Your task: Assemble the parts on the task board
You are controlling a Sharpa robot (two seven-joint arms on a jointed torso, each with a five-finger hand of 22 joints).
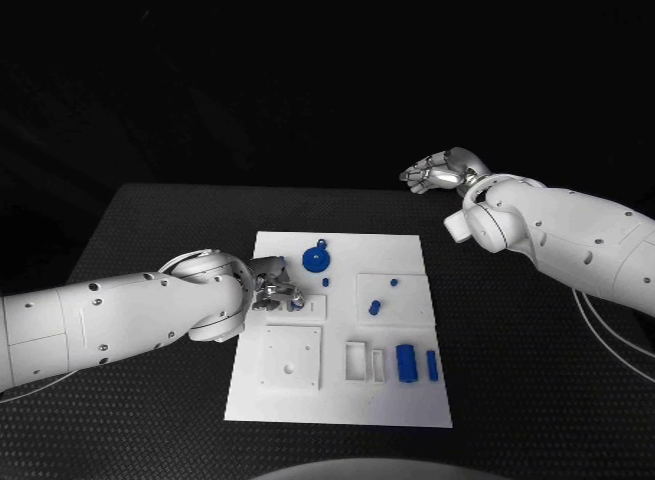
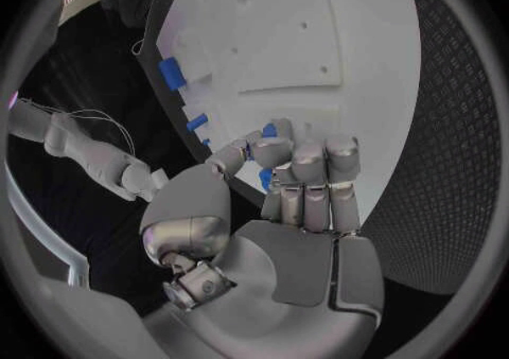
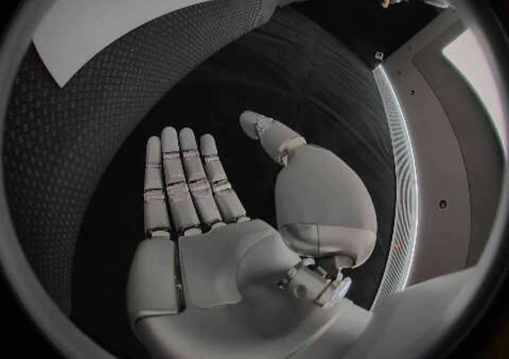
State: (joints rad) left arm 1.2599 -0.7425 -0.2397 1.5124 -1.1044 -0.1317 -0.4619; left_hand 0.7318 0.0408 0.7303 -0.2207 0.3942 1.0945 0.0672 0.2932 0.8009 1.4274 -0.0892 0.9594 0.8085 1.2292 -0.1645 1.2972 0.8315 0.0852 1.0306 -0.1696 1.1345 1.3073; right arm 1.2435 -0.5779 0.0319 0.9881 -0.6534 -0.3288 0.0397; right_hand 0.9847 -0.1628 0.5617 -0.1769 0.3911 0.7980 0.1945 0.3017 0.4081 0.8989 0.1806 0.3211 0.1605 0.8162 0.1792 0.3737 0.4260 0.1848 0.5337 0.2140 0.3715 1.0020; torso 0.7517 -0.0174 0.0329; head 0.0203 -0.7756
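Two white robot arms reach over a black table [image 1: 154, 215] that carries a white task board [image 1: 342, 405]. Several blue parts lie loose on the board: a round gear-like wheel [image 1: 316, 261] just beyond the left hand [image 1: 274, 290], two small pegs [image 1: 373, 308] to its inner side, and a blue block [image 1: 405, 361] with a slim bar [image 1: 432, 365] nearer the robot. The left hand sits low over the board, fingers curled around a small blue piece [image 2: 268, 131] pinched at its fingertips. The right hand [image 3: 228, 232] hovers off the board, well away, fingers straight and apart, holding nothing. Judging by the loose parts and vacant recesses, assembly has barely begun; most pieces remain to be seated.
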